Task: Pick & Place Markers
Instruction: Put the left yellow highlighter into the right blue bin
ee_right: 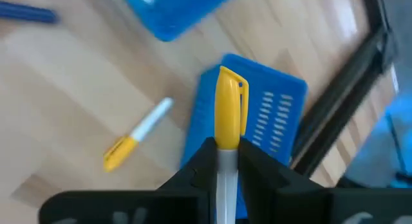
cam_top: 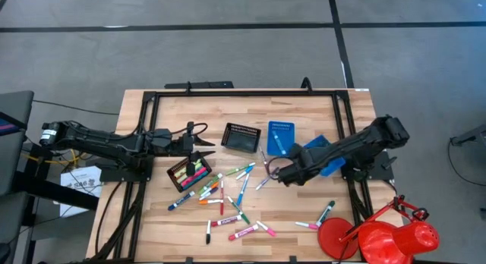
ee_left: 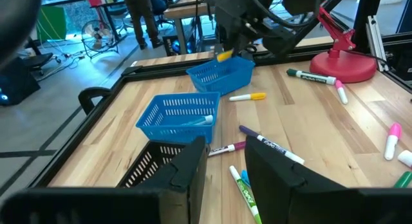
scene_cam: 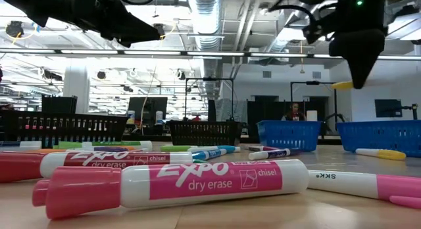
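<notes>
Many markers (cam_top: 228, 196) in pink, green, blue, orange and white lie scattered on the wooden table; big pink ones (scene_cam: 171, 183) lie close in the low view. More sit in a black tray (cam_top: 190, 173). My right gripper (ee_right: 226, 153) hovers above the table by the blue trays (ee_left: 183, 114), shut on a yellow-capped marker (ee_right: 230, 108). My left gripper (ee_left: 225, 163) is open and empty, raised over the table's left part near the black tray of markers (cam_top: 199, 136). Another yellow marker (ee_left: 248, 96) lies on the wood beside the blue trays. My right gripper pinches the yellow-capped marker by its white barrel (ee_right: 226, 161), just behind the cap, between the two fingers (ee_right: 199, 163). The marker runs along the fingers, its yellow cap end sticking out past the fingertips. It is lifted clear of table and trays (ee_left: 225, 55).
A second black mesh tray (cam_top: 241, 137) and two blue mesh trays (cam_top: 281, 137) (cam_top: 323, 154) stand at the table's far middle. A red lamp (cam_top: 387, 237) sits at the near right corner. A black frame (cam_top: 243, 93) borders the table. People and desks show in the room beyond.
</notes>
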Robot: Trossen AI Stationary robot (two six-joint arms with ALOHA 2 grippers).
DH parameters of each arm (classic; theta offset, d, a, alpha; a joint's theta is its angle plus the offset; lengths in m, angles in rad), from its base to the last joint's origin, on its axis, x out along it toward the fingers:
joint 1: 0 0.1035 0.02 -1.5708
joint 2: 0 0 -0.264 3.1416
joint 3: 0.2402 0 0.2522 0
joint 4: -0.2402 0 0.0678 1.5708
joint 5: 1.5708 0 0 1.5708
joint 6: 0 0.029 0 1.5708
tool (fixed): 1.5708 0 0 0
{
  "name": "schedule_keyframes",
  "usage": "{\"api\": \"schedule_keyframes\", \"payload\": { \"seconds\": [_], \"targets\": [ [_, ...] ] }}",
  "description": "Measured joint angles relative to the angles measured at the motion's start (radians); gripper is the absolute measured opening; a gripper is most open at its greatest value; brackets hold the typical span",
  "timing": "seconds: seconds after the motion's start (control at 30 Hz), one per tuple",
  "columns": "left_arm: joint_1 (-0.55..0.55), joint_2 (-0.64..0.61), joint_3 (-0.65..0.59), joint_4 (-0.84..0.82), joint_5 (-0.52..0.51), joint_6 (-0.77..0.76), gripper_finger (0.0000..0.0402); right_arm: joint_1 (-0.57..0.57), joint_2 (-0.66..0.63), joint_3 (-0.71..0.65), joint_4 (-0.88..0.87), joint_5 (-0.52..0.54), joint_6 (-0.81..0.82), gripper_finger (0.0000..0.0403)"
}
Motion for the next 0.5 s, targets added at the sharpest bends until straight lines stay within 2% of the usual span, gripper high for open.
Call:
{"api": "schedule_keyframes", "payload": {
  "seconds": [0.2,0.33,0.5],
  "targets": [
    [0.0,0.0,0.0,0.008,0.0,0.0,0.0106,0.0,-0.102,-0.124,-0.018,-0.001,0.09,0.0025],
    [0.0,0.0,0.0,0.01,0.0,0.0,0.0106,-0.037,-0.211,-0.245,0.062,-0.002,0.112,0.0026],
    [0.0,0.0,0.0,0.014,0.0,0.0,0.0106,-0.083,-0.337,-0.398,0.223,-0.05,0.137,0.0053]
  ]
}}
